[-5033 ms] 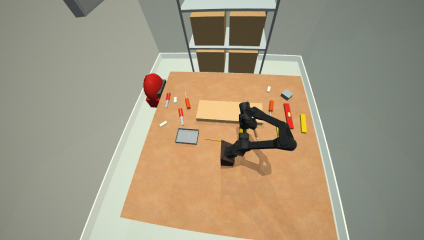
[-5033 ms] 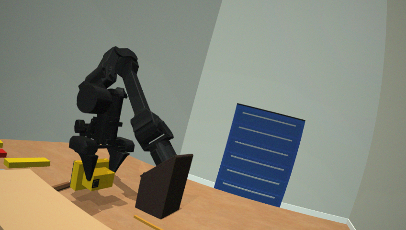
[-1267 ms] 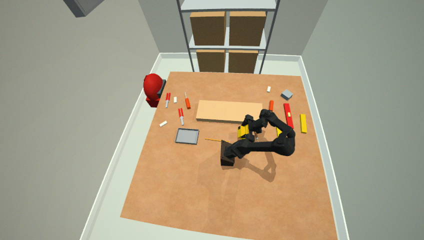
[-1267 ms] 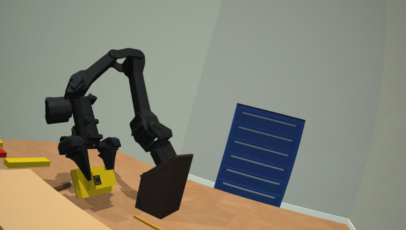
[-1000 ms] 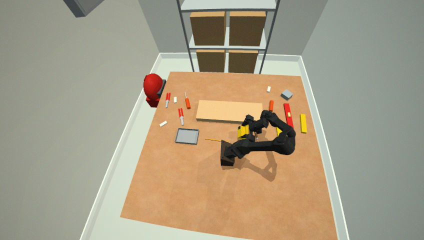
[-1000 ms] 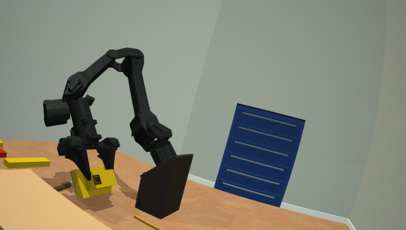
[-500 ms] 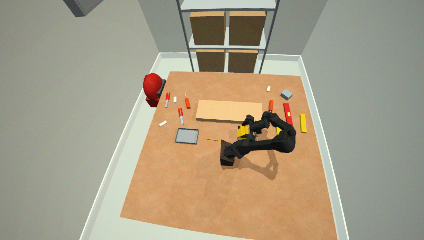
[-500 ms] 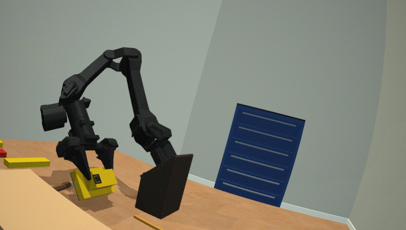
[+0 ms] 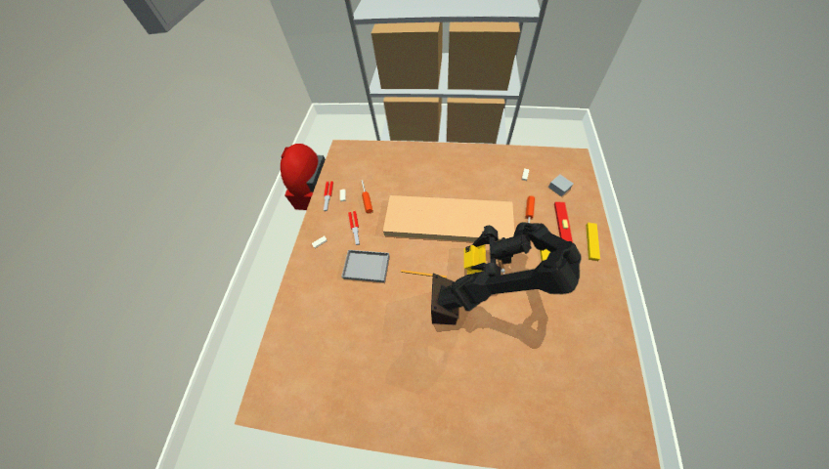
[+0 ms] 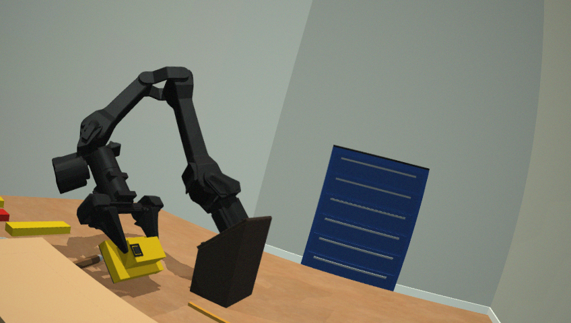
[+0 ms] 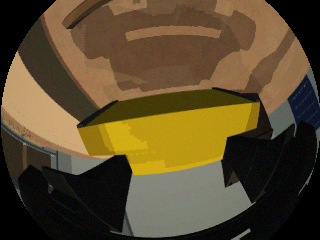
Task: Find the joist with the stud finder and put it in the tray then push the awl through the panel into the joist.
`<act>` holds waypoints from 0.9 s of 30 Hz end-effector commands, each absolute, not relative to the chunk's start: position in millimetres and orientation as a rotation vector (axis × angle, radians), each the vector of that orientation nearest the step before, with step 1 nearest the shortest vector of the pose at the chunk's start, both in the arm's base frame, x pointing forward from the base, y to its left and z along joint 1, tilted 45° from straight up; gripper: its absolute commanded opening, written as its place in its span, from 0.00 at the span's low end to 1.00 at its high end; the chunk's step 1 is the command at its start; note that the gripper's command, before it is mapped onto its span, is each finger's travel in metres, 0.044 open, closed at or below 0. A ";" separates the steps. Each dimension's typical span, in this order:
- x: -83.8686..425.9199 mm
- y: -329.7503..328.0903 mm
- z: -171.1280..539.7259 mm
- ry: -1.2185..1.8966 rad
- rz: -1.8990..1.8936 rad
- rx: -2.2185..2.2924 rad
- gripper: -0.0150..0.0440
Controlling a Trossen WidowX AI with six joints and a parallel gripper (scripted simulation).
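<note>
While gripper [image 9: 487,255] [image 10: 140,243] [image 11: 176,146] grips stud finder [image 9: 475,258] [image 10: 144,254] [image 11: 170,132] right of centre in top view, tray [image 9: 366,267] at centre-left lacks it; joist search apparently unfinished, piercing left.

Top view: high up, steep downward look over the brown wooden-topped table [image 9: 407,360], whole arm in frame, farthest of the three. Exterior: low, close, beside the pale tan rectangular panel [image 9: 448,218] [image 10: 52,280] [image 11: 30,115], facing the black arm [image 9: 511,282] [image 10: 190,128] and tall blue drawer cabinet [image 10: 364,218] [image 11: 305,102]. Wrist: round fisheye, closest, fills with yellow block-shaped stud finder [image 9: 475,258] [image 10: 146,252] [image 11: 170,135]. Exterior and wrist share cabinet, panel edge.
</note>
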State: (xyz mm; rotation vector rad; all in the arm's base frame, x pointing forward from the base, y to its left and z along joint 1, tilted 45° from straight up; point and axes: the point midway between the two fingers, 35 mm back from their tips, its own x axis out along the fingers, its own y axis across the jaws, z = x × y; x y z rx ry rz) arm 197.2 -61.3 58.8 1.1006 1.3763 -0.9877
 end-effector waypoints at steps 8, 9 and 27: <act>197.7 -57.5 61.7 1.409 -0.959 1.141 0.25; 197.6 -51.6 64.9 1.418 -0.946 1.159 0.25; 201.6 -58.1 56.4 1.425 -0.940 1.165 0.25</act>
